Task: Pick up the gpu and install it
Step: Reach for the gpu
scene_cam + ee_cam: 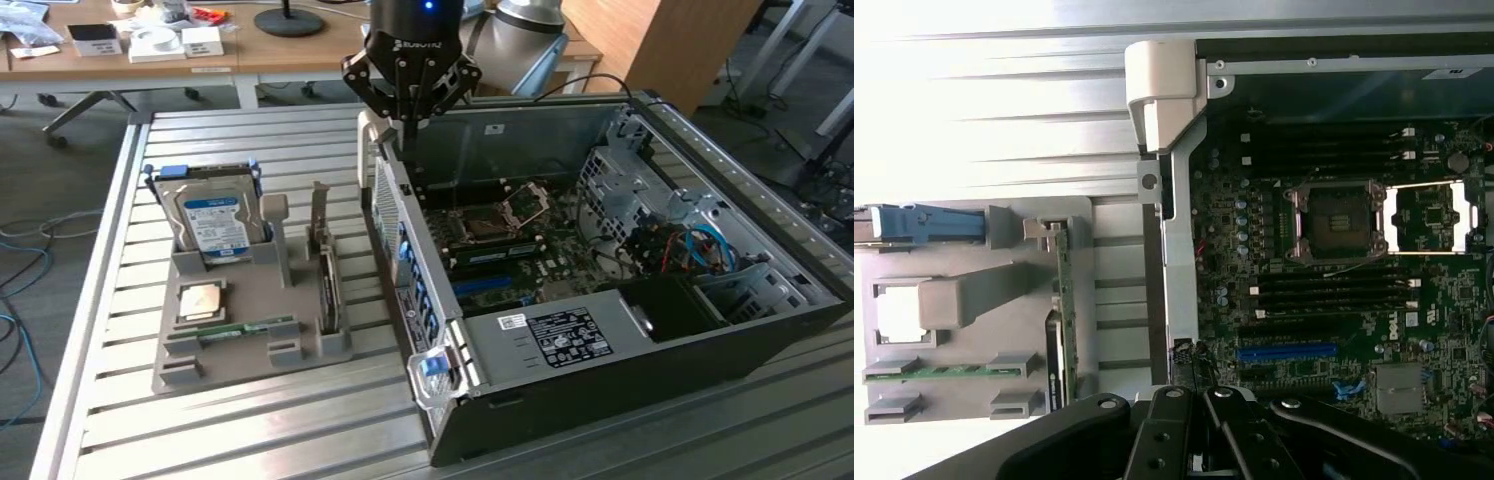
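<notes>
Fingers (pixel 408 112) pressed together, empty, tips lost against dark case (pixel 561 410); gpu (pixel 324 272) edge-on, half hidden in gray holder (pixel 180 370).

An open computer case (pixel 667 340) lies on its side on the slatted metal bench (pixel 267 430), its near wall just below the fingers (pixel 408 125). Inside it, past the fingers toward the exterior view's right, the motherboard (pixel 534 250) shows a bare processor socket (pixel 497 218). Blue cables (pixel 701 245) lie further that way. On the other side of the fingers, well apart from them, a grey holder (pixel 234 350) carries an upright blue-labelled hard drive (pixel 214 222), a square processor chip (pixel 200 300) and a slim green RAM stick (pixel 247 330). Behind the fingers, a wooden desk (pixel 240 55) bears white boxes (pixel 200 42).
</notes>
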{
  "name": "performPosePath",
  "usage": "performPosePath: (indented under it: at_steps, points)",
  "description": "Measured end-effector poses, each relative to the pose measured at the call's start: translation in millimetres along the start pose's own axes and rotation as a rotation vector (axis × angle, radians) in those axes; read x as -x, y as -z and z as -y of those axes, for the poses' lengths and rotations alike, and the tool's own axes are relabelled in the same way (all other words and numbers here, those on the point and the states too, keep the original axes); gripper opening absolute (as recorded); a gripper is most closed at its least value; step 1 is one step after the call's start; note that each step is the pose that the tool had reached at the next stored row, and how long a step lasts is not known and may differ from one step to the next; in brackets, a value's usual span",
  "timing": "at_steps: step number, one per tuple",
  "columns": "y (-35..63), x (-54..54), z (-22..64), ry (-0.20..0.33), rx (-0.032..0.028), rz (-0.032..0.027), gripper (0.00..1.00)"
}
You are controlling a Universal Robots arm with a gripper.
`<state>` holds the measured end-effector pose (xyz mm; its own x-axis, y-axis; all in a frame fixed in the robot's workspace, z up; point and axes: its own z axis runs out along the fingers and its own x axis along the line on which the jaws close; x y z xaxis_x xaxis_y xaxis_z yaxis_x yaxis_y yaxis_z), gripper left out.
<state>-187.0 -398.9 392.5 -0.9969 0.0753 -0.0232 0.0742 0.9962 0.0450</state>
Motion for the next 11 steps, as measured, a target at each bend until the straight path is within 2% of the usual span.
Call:
performPosePath:
  at_steps: [11]
  points:
    - [0.0, -5.5, 0.4, 0.0, 0.0001, 0.0001, 0.11]
